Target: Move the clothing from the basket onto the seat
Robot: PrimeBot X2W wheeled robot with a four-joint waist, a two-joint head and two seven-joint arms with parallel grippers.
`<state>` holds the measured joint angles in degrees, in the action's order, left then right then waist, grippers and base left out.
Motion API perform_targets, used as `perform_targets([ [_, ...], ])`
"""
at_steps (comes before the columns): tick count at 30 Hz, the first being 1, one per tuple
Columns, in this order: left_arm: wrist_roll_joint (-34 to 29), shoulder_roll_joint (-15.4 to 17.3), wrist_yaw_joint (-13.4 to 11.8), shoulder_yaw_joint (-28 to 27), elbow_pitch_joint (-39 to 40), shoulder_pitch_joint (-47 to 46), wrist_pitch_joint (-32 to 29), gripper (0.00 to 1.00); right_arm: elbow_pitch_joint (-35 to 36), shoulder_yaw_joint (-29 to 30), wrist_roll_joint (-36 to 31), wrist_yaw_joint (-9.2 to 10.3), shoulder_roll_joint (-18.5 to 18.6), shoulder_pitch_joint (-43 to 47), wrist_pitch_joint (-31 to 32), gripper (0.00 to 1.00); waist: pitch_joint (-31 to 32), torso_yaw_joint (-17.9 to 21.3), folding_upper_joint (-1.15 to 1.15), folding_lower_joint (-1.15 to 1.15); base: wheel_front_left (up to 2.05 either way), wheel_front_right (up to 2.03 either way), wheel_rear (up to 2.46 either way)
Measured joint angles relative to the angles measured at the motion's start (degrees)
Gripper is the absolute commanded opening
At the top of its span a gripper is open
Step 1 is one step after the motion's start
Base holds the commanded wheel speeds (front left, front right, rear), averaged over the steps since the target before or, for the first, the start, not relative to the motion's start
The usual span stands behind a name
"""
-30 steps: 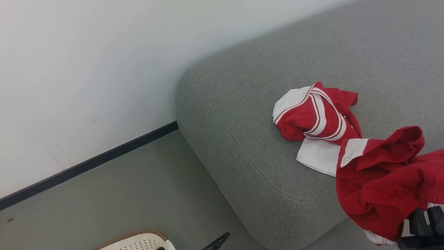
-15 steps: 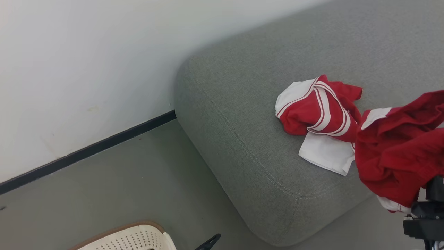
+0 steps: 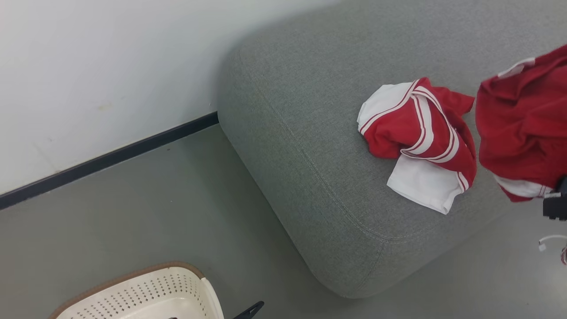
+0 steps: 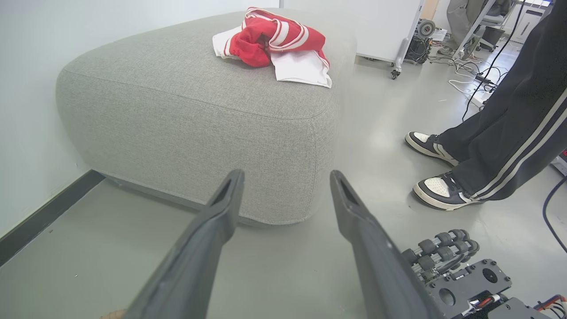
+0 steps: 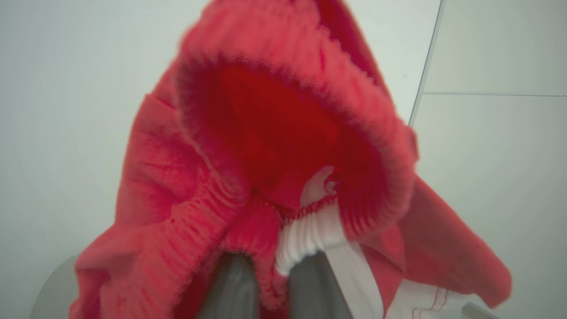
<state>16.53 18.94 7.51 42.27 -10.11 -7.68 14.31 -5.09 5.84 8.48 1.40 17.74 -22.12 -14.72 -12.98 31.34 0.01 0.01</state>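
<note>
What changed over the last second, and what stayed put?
The right gripper, jaws shut on the red garment, carried it up and rightward in the head view, from the near edge of the seat to beside the striped garment. The camera also shifted. The striped garment stayed on the seat; the left gripper stayed open.

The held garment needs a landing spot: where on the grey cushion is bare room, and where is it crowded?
Bare: the large grey fabric sofa cushion from its rounded wall-side corner across to the crumpled red-and-white sports garment, and the stretch behind it. Crowded: the cushion's near right edge, where that garment lies and the right gripper holds a red garment.
</note>
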Motion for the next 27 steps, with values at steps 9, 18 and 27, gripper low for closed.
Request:
perform_targets([
  [9,-0.1,1.6,0.0,0.2,1.6,0.0,0.0,1.0,-9.0,0.5,1.6,-3.01,1.4,-12.4,0.0,0.0,-2.8,-1.2,0.0,0.0,0.0,0.0,0.0],
  [18,-0.2,3.3,0.0,0.1,3.2,-0.2,0.0,1.0,-17.2,1.5,1.5,-4.3,3.1,-22.7,0.0,0.0,-6.4,-3.5,0.0,-0.01,0.0,0.0,0.0],
  [27,-0.5,5.3,0.0,-1.2,4.8,-1.6,0.0,1.0,-25.8,0.2,-0.6,-5.01,4.2,-29.4,0.0,0.0,-10.6,-6.6,0.0,0.0,0.0,0.0,0.0],
])
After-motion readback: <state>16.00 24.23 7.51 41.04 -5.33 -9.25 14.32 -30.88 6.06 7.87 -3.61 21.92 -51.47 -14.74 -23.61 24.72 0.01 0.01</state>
